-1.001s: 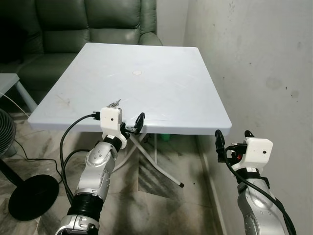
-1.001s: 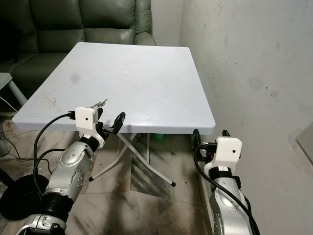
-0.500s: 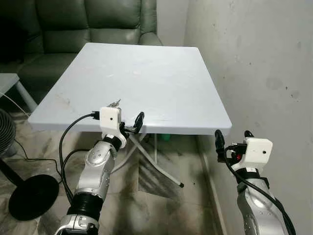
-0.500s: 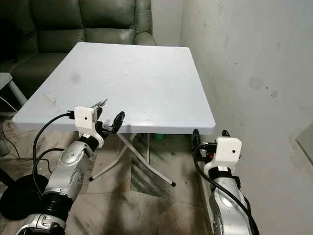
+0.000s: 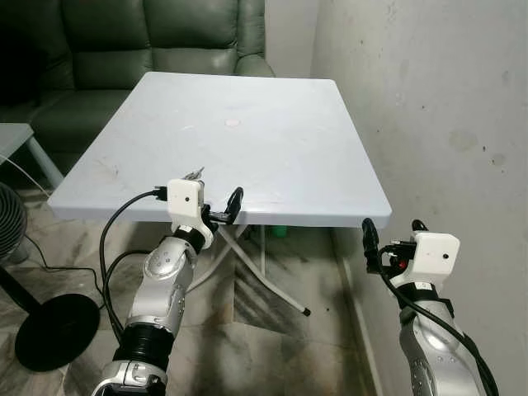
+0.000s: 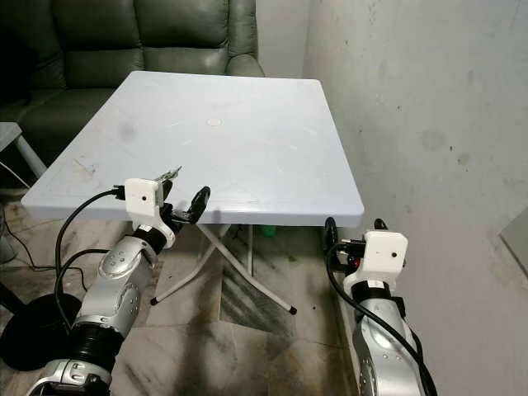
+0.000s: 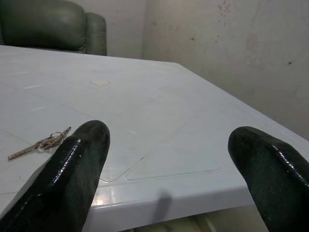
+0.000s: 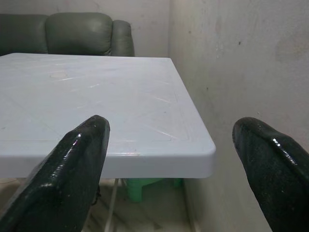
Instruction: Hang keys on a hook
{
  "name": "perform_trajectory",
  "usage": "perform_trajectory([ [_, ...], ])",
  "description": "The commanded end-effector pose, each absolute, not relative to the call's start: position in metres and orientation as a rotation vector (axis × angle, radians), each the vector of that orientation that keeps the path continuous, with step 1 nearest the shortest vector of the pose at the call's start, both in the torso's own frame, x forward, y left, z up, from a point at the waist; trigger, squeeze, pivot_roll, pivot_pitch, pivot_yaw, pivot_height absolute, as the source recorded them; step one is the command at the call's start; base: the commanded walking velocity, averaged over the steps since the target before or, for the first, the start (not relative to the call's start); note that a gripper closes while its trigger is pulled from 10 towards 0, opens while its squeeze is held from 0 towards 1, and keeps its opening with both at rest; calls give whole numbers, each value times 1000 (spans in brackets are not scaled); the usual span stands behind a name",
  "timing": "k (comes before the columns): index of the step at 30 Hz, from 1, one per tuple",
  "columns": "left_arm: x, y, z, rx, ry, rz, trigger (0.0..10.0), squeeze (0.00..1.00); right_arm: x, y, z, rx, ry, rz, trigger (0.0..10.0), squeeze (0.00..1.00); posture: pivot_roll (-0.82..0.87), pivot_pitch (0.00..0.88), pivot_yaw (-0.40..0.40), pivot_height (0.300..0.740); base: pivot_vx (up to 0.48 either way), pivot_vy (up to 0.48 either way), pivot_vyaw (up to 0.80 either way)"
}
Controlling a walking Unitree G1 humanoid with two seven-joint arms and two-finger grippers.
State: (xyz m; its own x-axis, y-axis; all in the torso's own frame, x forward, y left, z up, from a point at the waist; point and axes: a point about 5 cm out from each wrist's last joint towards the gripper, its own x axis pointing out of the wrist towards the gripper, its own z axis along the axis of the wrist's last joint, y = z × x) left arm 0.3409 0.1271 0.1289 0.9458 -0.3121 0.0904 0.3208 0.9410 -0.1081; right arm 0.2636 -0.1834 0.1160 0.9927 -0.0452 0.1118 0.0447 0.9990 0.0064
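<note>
A small bunch of keys [image 7: 41, 144] lies flat on the white plastic table [image 5: 272, 140], close to its near left edge; it also peeks out just above the left wrist box as keys [image 5: 195, 174]. My left gripper [image 5: 216, 210] hovers at that near edge, open, just right of and short of the keys, holding nothing. Its black fingertips [image 7: 82, 145] frame the tabletop. My right gripper [image 5: 392, 233] is open and empty, lower down, off the table's near right corner beside the wall.
A dark green sofa [image 5: 148, 41] stands behind the table. A stained white wall [image 5: 429, 99] runs along the right side. A fan's round black base [image 5: 49, 330] and cable lie on the floor at the left. The table's crossed legs [image 5: 247, 264] stand underneath.
</note>
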Motion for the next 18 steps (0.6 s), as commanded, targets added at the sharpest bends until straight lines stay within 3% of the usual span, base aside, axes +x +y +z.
perform_trajectory([
  [1, 344, 130, 133, -118, -75, -321, 10000, 0, 265, -181, 119, 8, -124, -38, 10000, 0, -40, 0, 4, 740, 0, 0, 0],
  [18, 344, 129, 133, -110, -74, -329, 10000, 0, 265, -180, 119, 7, -125, -28, 10000, 0, -41, 0, 4, 740, 0, 0, 0],
])
